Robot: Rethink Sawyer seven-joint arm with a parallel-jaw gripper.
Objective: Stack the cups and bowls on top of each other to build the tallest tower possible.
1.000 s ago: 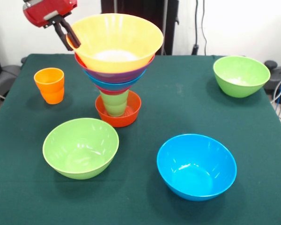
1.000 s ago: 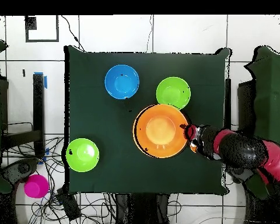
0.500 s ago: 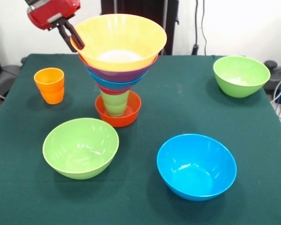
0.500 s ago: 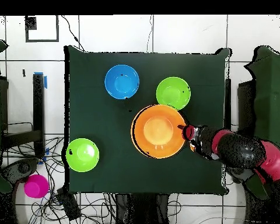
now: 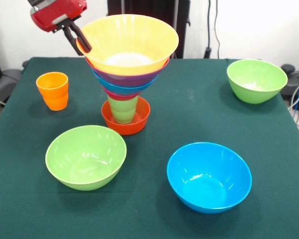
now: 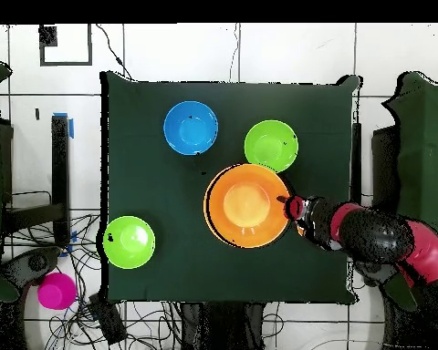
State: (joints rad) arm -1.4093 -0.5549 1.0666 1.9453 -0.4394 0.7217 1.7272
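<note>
Green cloth covers the table (image 5: 199, 107), and on it stands the tower (image 5: 125, 69), a column of glossy plastic pieces that widens upward. Its foot is a small red-orange bowl (image 5: 126, 121) with a light green stepped cup (image 5: 122, 109) standing in it; above the cup sit a pink bowl, a blue one and a purple one, each showing only as a narrow band, and on top rests the very large orange bowl (image 5: 128, 42), whose inside looks yellowish in the front view. In the overhead view this big bowl (image 6: 247, 204) hides everything beneath it.

The red and black tool (image 5: 78, 39) is at the big bowl's rim, its dark fingers (image 5: 70, 36) set close together across the rim edge, one inside and one outside, so it appears to be pinching the rim. The overhead view shows the tool (image 6: 291, 206) at that same edge of the bowl.

An orange stepped plastic cup (image 5: 53, 90) stands upright by itself, apart from the tower. Three loose bowls lie open side up around the table: a lime green bowl (image 5: 85, 157), a bright blue bowl (image 5: 209, 177), and a second lime green bowl (image 5: 256, 80) well off towards a corner.
</note>
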